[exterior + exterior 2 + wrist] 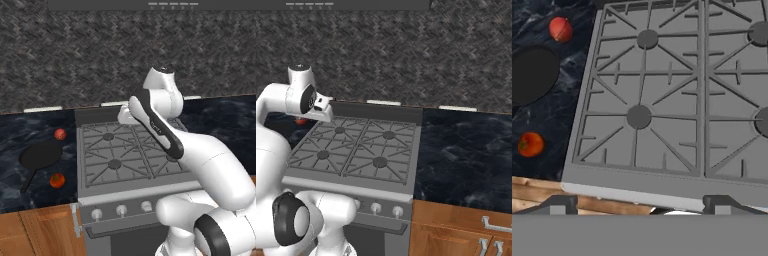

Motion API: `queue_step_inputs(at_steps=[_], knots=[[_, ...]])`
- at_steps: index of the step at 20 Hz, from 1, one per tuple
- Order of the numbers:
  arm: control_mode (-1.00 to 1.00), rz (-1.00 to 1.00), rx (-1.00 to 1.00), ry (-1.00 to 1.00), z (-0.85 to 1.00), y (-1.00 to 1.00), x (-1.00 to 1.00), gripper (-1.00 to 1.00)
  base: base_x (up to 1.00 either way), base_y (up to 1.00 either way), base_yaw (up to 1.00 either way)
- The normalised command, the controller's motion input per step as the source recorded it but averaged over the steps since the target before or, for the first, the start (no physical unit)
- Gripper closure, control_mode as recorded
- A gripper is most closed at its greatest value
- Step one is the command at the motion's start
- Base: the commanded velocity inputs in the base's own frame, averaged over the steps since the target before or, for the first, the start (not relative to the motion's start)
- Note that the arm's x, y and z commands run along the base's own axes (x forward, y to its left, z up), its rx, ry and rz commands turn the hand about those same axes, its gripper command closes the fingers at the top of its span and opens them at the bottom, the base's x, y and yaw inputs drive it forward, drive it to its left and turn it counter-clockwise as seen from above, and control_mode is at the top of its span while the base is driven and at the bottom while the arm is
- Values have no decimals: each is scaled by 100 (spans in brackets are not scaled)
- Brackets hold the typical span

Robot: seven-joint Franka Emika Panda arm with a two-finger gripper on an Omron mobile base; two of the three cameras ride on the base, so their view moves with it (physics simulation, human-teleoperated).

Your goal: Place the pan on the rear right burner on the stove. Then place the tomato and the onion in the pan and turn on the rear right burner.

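Still step one: gripper [640,202] hovering over stove [662,180], fingertips spread wide, holding nothing. Pan [41,154] resting on left counter [12,145] between onion [60,134] and tomato [57,180]. Next, probably swinging left to grasp its handle.

The arm [210,165] is built of thick, rounded, glossy white shells, swelling at each joint like stacked capsules. Black rings separate the segments: one wide dark band circles the big lower joint [212,237] in the left base view, and a round black cap with a grey disc inset covers the same joint [290,220] in the right base view. A long black strip [161,131] runs along the forearm link. The topmost joint [300,70] ends in a small dark cap. The wrist carries a short white block with a dark circular face [308,101]. The tool [641,204] shows two dark grey fingertips [561,204].
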Motion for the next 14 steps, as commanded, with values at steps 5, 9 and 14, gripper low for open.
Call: queue_step_inputs(at_steps=[5,9,14], knots=[[-100,0,0,0,0,49,-12,-100,0,0,0],[-100,0,0,0,-4,46,-24,-100,0,0,0],[-100,0,0,0,-5,47,-29,-100,0,0,0]])
